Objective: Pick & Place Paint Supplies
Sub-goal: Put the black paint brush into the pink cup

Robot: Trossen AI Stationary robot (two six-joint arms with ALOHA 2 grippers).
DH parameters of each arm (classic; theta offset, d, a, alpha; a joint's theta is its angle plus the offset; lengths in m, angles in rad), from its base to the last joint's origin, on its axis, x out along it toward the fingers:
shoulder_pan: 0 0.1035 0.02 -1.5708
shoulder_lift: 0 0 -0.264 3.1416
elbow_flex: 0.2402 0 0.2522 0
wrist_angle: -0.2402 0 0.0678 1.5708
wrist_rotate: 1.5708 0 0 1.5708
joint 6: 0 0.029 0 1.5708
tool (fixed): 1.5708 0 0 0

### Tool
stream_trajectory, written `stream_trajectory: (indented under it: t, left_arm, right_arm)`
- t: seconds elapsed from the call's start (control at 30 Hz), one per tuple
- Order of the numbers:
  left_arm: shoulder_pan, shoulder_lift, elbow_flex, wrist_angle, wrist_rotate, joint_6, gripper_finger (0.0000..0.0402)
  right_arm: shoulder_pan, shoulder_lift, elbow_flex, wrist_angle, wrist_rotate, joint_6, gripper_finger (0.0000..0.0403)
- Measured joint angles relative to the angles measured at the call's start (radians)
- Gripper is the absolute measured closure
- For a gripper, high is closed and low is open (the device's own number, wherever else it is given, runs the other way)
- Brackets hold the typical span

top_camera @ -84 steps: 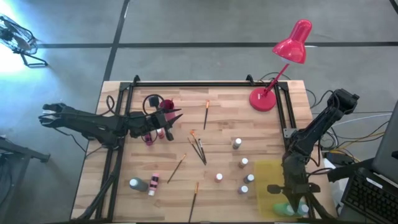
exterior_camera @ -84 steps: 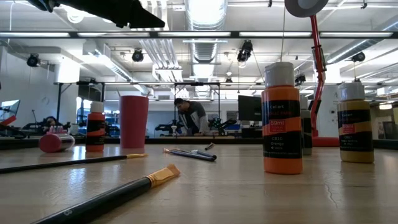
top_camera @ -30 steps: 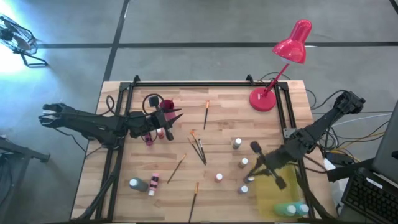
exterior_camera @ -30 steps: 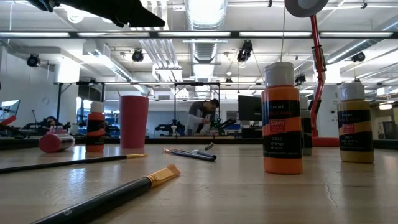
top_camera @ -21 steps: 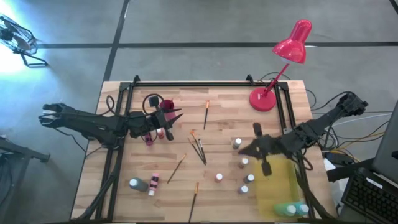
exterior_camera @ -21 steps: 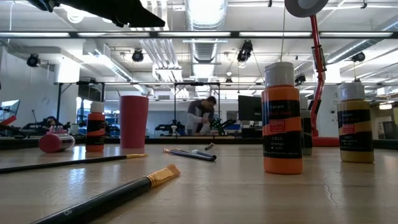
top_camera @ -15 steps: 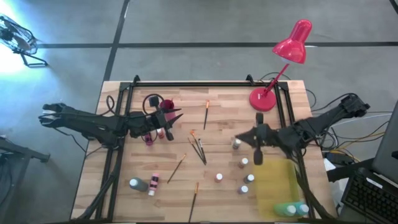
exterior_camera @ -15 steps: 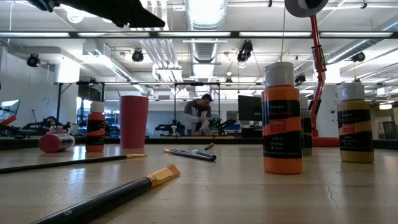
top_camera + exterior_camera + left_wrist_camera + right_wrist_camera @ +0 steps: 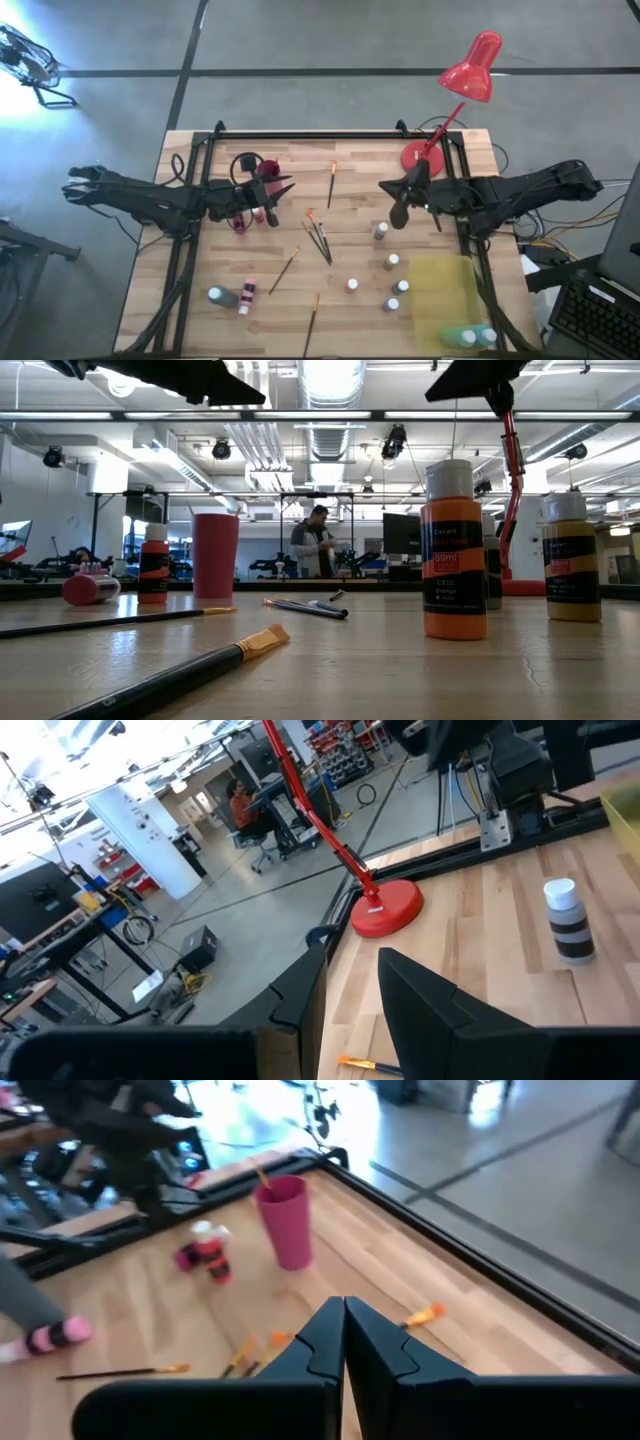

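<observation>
- The right gripper (image 9: 397, 212) is seen raised over the far right part of the surface (image 9: 350, 170), near the red lamp base (image 9: 421, 160); its jaws are fully closed and nothing is held in them.
- The left gripper (image 9: 283, 183) is held above the far left part, over the pink cup (image 9: 268, 168); its jaws stand slightly parted, and no object is seen between them in the left wrist view.
- The paint supplies lie scattered: a grey bottle (image 9: 381, 232) just beside the right gripper, several white-capped bottles (image 9: 393, 261) nearer the yellow tray (image 9: 445, 300), paintbrushes (image 9: 320, 238) at the centre, and two bottles (image 9: 232, 296) at the near left.
- A green bottle and a blue bottle (image 9: 468, 337) are already lying on the tray.
- The step in hand is judged to be a reach toward the next item, probably the red lamp.
- For that, the right jaws would have to be opened, brought around the lamp and closed.
</observation>
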Motion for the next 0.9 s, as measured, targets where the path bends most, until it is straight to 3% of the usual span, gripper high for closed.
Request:
stream_trajectory:
  t: [0.2, 0.43, 0.53, 0.63, 0.77, 0.9]
  left_arm:
    - [0.000, -0.002, 0.020, -0.121, -0.029, 0.063, 0.0300]
    - [0.000, -0.004, 0.084, -0.225, -0.219, -0.052, 0.0300]
    - [0.000, -0.010, 0.085, -0.238, -0.250, -0.075, 0.0300]
    - [0.000, -0.018, 0.085, -0.257, -0.255, -0.090, 0.0300]
    - [0.000, -0.029, 0.101, -0.262, -0.255, -0.102, 0.0300]
    - [0.000, -0.033, 0.111, -0.260, -0.254, -0.122, 0.0300]
  right_arm:
    - [-0.088, 0.001, -0.001, -0.096, -0.001, 0.070, 0.0394]
    - [-0.188, 0.024, 0.003, -0.115, -0.065, 0.079, 0.0394]
    - [-0.222, 0.050, 0.011, -0.112, -0.088, 0.078, 0.0394]
    - [-0.260, 0.105, 0.033, -0.110, -0.109, 0.082, 0.0394]
    - [-0.318, 0.209, 0.109, -0.109, -0.236, 0.082, 0.0394]
    - [-0.342, 0.342, 0.214, -0.117, -0.249, 0.048, 0.0391]
